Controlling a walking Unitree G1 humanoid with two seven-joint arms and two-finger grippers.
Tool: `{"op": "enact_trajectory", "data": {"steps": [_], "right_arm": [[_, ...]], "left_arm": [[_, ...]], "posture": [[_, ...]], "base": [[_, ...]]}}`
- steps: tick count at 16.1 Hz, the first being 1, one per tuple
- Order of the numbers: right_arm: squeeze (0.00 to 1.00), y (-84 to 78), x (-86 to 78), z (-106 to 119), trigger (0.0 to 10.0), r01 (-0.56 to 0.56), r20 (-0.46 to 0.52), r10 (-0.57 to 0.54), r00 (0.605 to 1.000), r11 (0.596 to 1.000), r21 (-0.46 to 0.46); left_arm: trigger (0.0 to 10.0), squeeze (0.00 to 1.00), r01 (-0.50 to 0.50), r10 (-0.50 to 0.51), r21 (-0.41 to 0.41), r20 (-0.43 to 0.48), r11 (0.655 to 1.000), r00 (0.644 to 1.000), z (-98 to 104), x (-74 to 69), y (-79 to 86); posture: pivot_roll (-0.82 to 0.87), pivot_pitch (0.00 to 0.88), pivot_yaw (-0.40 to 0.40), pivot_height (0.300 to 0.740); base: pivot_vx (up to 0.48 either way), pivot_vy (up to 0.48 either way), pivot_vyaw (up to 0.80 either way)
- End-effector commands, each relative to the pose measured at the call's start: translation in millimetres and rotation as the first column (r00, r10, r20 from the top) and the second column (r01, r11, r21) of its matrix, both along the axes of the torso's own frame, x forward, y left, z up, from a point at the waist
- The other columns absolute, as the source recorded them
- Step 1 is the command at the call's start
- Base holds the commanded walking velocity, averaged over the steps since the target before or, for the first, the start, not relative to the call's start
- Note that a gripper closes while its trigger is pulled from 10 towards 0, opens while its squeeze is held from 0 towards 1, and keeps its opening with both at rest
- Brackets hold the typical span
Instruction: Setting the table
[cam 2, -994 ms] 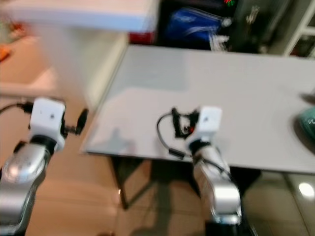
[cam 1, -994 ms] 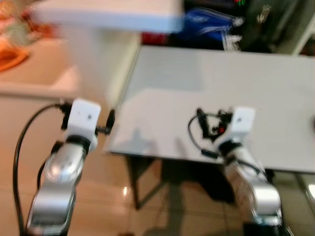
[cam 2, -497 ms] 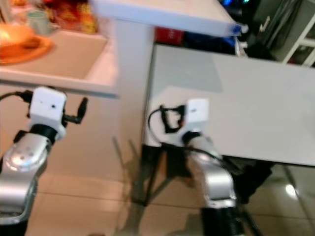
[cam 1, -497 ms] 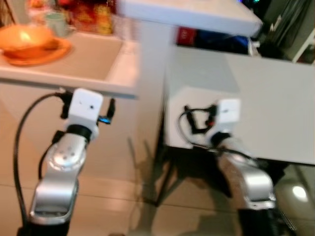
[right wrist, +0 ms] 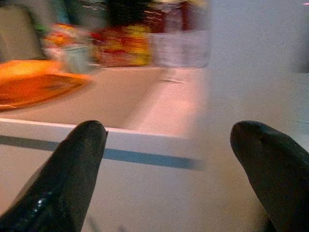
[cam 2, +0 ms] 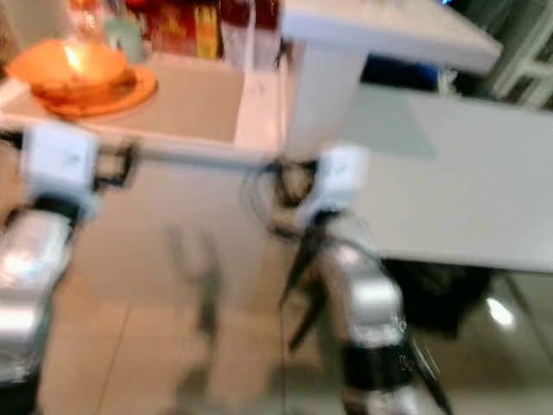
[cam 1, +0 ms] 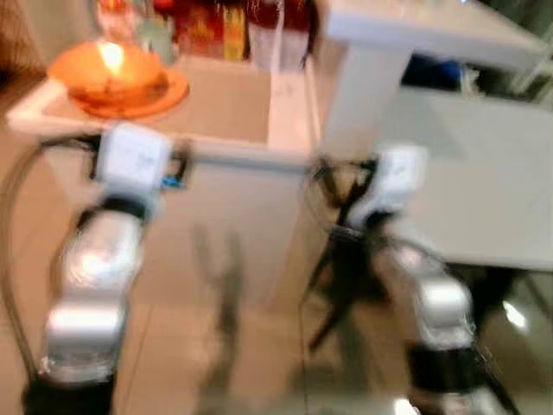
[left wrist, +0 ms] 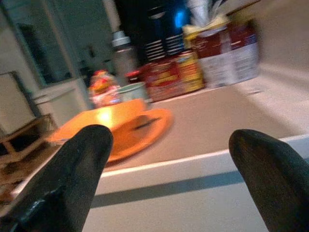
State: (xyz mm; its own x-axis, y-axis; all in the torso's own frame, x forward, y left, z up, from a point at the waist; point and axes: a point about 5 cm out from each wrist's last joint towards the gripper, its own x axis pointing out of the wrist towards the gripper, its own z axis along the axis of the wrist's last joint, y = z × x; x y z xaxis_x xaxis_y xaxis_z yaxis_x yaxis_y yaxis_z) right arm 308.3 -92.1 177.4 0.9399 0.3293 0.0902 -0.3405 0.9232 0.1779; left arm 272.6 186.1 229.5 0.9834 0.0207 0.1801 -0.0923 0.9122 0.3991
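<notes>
Facing a pale counter [cam 1: 233, 112], you have both arms raised in front of its near edge. Your left end effector [left wrist: 169, 159] has its fingers spread wide with nothing between them, and your right end effector [right wrist: 178, 159] is likewise spread and empty. An orange plate [cam 1: 117, 86] holding an orange bowl [cam 2: 73, 65] sits at the counter's far left. Red and yellow packages [left wrist: 193, 70] line its far edge. The grey table [cam 2: 467, 181] stands to the right.
</notes>
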Motion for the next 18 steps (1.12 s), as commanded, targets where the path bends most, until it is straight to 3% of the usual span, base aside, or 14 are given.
{"op": "enact_trajectory", "data": {"steps": [1, 10, 14, 18], "right_arm": [[0.00, -13.0, 3.0, 9, 10.0, 0.039, 0.041, -0.040, 0.998, 0.999, 0.006], [0.00, -18.6, 1.4, 17, 10.0, 0.061, 0.079, -0.069, 0.995, 0.993, 0.103], [0.00, -28.0, -1.8, 9, 10.0, 0.120, 0.040, -0.123, 0.992, 0.990, 0.072], [0.00, -39.4, -1.3, 8, 10.0, 0.153, 0.033, -0.155, 0.987, 0.987, 0.058]], "left_arm": [[10.0, 0.00, 0.043, -0.043, -0.006, 0.041, 0.999, 0.998, 10, -0.2, -12.1], [10.0, 0.00, 0.046, -0.046, 0.006, 0.062, 0.999, 0.997, 21, 0.8, -11.5], [10.0, 0.00, -0.056, 0.053, -0.066, -0.046, 0.996, 0.998, -14, -4.5, 5.7], [10.0, 0.00, -0.033, 0.026, -0.094, -0.081, 0.995, 0.996, -24, -5.7, -2.3]], "posture": [[0.12, 0.000, -0.099, 0.740], [0.11, 0.000, -0.079, 0.740], [0.10, 0.000, -0.085, 0.740], [0.10, 0.000, -0.092, 0.740]], "base": [[0.000, 0.480, -0.80], [0.000, 0.480, -0.05], [0.000, 0.480, 0.00], [0.000, 0.000, 0.00]]}}
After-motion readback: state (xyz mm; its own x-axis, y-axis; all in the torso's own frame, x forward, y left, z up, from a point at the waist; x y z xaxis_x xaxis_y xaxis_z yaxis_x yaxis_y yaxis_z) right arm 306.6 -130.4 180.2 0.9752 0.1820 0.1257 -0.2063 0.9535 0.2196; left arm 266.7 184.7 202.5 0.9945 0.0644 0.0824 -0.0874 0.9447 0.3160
